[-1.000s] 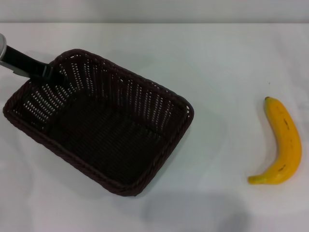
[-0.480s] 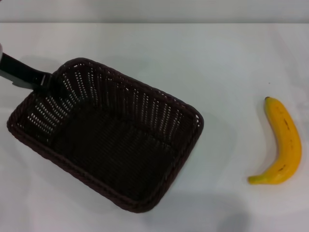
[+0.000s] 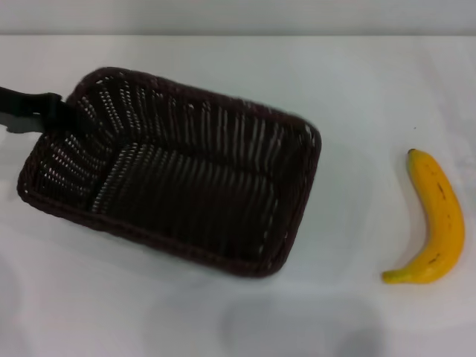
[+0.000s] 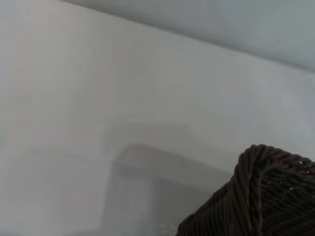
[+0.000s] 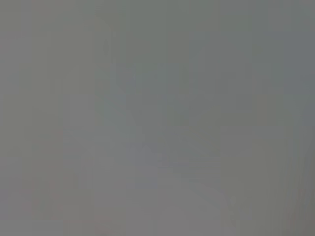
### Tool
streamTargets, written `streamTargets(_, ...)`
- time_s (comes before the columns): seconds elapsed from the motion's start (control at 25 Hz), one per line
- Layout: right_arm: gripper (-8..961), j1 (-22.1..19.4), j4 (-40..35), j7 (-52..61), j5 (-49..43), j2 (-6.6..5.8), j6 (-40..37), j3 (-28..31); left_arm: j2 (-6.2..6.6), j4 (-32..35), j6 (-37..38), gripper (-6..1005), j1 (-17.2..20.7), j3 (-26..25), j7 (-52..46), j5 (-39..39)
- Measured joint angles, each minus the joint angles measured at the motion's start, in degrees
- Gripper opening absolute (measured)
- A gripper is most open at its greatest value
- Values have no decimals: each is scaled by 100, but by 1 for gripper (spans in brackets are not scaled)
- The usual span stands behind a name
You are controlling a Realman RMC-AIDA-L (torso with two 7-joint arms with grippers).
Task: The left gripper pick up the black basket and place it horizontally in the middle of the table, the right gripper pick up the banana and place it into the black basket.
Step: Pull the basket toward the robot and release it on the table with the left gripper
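Note:
The black basket [image 3: 178, 175] is a large dark woven wicker basket left of the table's middle, its long side slanting down to the right across the head view. My left gripper [image 3: 63, 113] comes in from the left edge and is shut on the basket's far left corner rim. A corner of the basket's braided rim shows in the left wrist view [image 4: 261, 196]. The yellow banana [image 3: 435, 219] lies on the white table [image 3: 349, 97] at the right, well apart from the basket. My right gripper is out of view; its wrist view shows only plain grey.
The white tabletop runs to a grey back wall [image 3: 238, 15]. Bare table lies between the basket and the banana and in front of the basket.
My left gripper has swung the basket counterclockwise, from steeply slanted to less slanted, and shifted it slightly right. The banana has not moved.

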Motion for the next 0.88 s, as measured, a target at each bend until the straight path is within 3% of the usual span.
streamTargets(0.28,839,-4,1,0,6,0,0,26,-16,-179,132,162,551,-187,-4,-873)
streamTargets(0.52,839,8,-6,-1,6,-8,-18,-4,-69,-441,763,173,853,-192,-29,-1570)
streamTargets(0.68,839,13,3,-8,-4,-9,-21,-14,-82,-629,1293,181,866,-195,-66,-1766)
streamTargets(0.88,839,-8,29,-15,-21,-9,-24,-16,-97,-833,1728,190,619,-138,-82,-1717)
